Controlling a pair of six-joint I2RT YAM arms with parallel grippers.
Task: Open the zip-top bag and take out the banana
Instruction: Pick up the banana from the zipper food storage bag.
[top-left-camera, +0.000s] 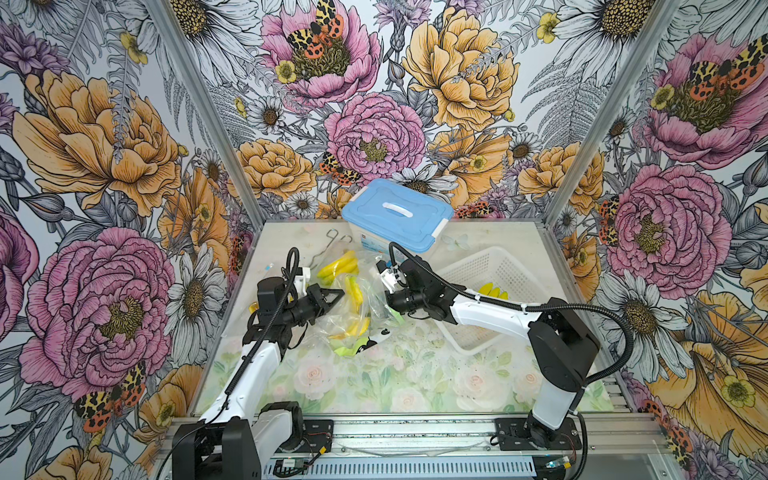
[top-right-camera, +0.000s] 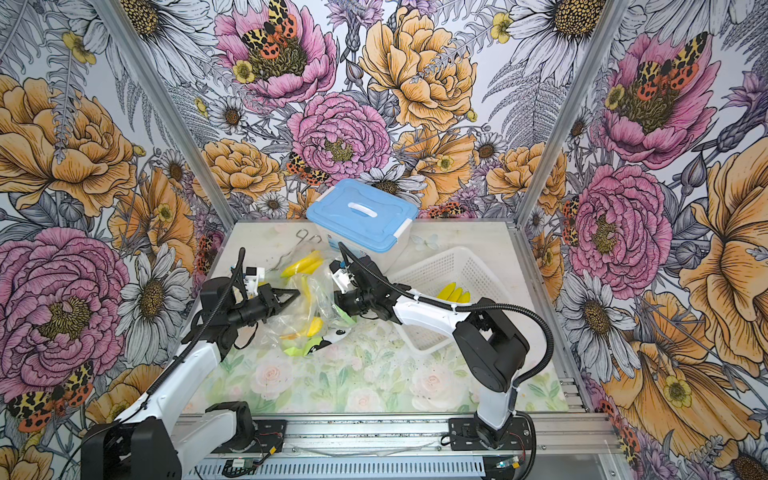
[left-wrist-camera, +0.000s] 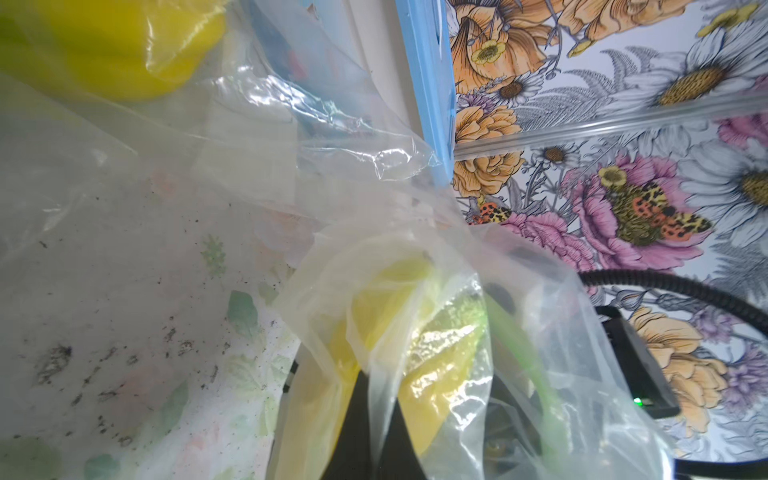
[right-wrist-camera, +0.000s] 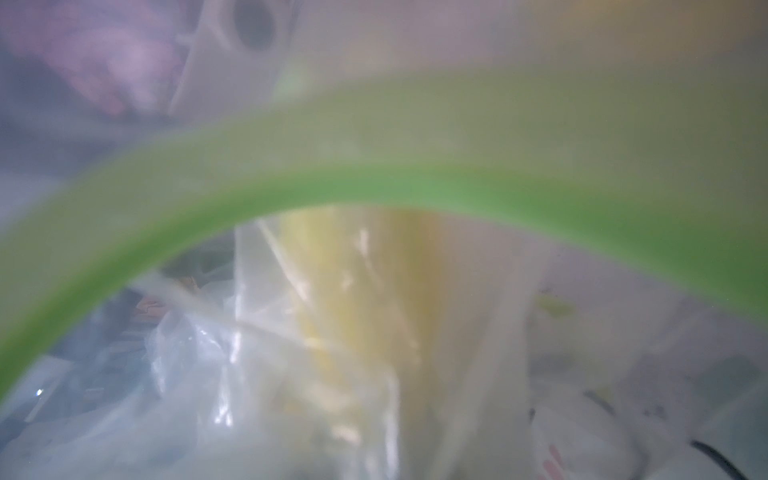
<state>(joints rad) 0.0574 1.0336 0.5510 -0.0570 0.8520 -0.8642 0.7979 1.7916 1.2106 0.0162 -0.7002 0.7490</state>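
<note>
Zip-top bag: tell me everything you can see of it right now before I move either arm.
The zip-top bag is clear, crumpled film with a green zip strip, held up over the table. Yellow banana shows through it. The left gripper is shut on a bunched fold of its film; the right gripper sits at the green strip, its grip hidden. Whether the mouth is open cannot be told.

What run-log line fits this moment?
left gripper: shut on clear zip-top plastic bag; right gripper: at bag mouth; curved yellow banana: inside bag
</note>
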